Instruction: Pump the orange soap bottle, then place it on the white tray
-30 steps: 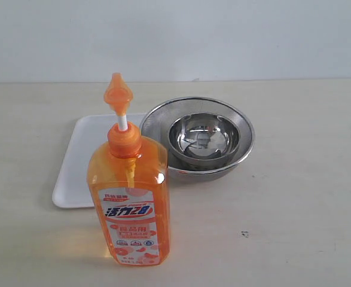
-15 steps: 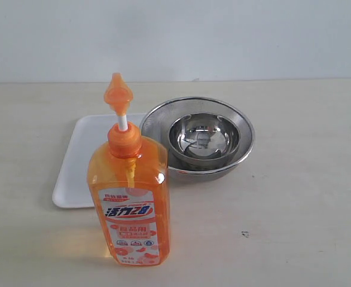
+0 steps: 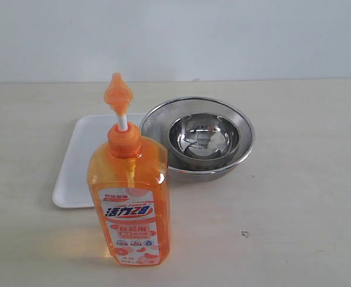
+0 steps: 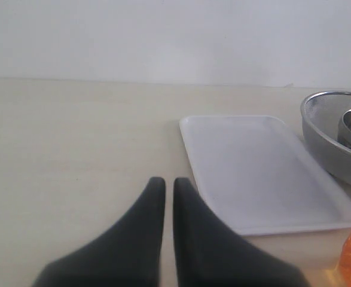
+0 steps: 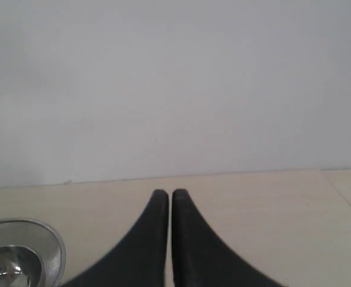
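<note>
Nearest to you in the exterior view, the orange soap bottle (image 3: 130,203) stands upright in the lower left-centre of the frame on the pale surface (image 3: 283,209). Its pump head (image 3: 116,92) is raised on the white stem and its label faces you. Just behind it, at centre left, lies the white tray (image 3: 79,161). The bottle is not on the tray and covers its near right corner. To the tray's right, at mid-frame, sits the steel mesh strainer bowl (image 3: 247,137) with a smaller steel bowl (image 3: 204,140) inside it. A plain wall (image 3: 223,36) fills the top.

Neither arm shows there. In the wrist views, your left gripper (image 4: 164,182) is narrowed to a thin slit and holds nothing. Your right gripper (image 5: 165,194) is likewise pressed together and empty.
</note>
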Controlling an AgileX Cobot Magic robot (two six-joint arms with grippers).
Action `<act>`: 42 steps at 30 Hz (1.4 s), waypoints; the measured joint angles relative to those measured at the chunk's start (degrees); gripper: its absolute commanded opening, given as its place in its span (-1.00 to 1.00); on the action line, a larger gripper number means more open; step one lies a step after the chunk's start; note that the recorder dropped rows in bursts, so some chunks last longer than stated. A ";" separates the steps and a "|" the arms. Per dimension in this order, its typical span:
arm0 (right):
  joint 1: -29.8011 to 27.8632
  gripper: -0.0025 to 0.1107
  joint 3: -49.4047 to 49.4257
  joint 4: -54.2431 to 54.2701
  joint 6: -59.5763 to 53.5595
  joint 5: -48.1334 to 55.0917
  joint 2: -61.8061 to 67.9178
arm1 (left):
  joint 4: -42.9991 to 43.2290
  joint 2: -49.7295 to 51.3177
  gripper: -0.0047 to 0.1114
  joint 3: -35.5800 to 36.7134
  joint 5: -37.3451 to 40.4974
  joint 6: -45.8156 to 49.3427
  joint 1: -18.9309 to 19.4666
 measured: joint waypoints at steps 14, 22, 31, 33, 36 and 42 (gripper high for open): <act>6.73 -0.96 -4.66 0.20 -13.10 4.31 12.12 | 0.00 0.00 -0.84 0.00 0.00 0.00 0.00; 22.55 -0.96 -12.84 1.31 -35.13 12.72 26.64 | 0.00 0.00 -0.84 0.00 0.00 0.00 0.00; 27.90 -0.96 -15.06 21.24 -60.57 26.02 40.53 | 0.00 0.00 -0.84 0.00 0.00 0.00 0.00; 27.90 -0.96 -15.06 26.76 -66.58 29.96 43.24 | 0.00 0.00 -0.84 0.00 0.00 0.00 0.00; 27.90 -0.96 -15.06 35.55 -75.20 32.49 46.48 | 0.00 0.00 -0.84 0.00 0.00 0.00 0.00; 26.61 -0.96 -11.09 60.59 -102.80 32.79 50.55 | 0.00 0.00 -0.84 0.00 0.00 0.00 0.00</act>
